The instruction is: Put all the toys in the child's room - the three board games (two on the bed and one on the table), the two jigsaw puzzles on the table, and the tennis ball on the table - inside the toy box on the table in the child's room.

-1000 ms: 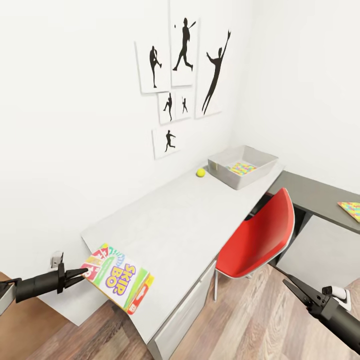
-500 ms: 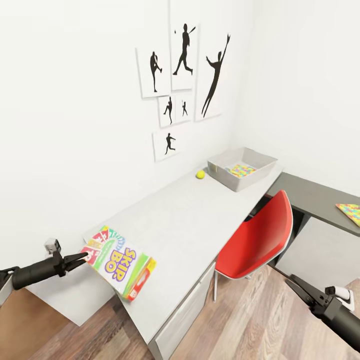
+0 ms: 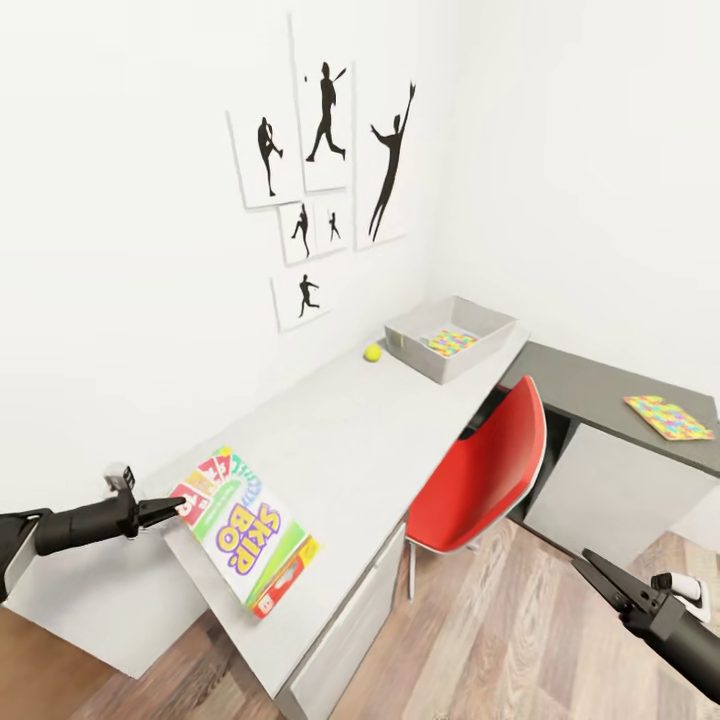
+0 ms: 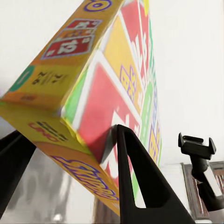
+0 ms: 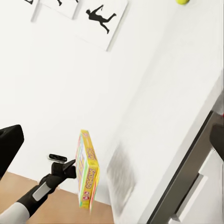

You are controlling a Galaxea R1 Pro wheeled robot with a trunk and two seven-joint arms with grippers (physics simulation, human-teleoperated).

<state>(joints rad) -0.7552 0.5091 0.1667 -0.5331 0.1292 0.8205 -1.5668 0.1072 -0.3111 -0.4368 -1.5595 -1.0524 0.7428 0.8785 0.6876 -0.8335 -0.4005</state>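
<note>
Skip-Bo box (image 3: 247, 529), long axis running away from left fingers (image 3: 172, 507) clamping its corner; right fingers (image 3: 604, 583) seemingly apart.

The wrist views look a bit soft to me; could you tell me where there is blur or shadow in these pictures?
Left wrist view: the Skip-Bo box sits very close, its near corner soft, the left claw dark against it. Right wrist view: the box's blurred grey shadow falls on the table. Head view: sharp, evenly lit, wall lines bent by the wide lens.
</note>
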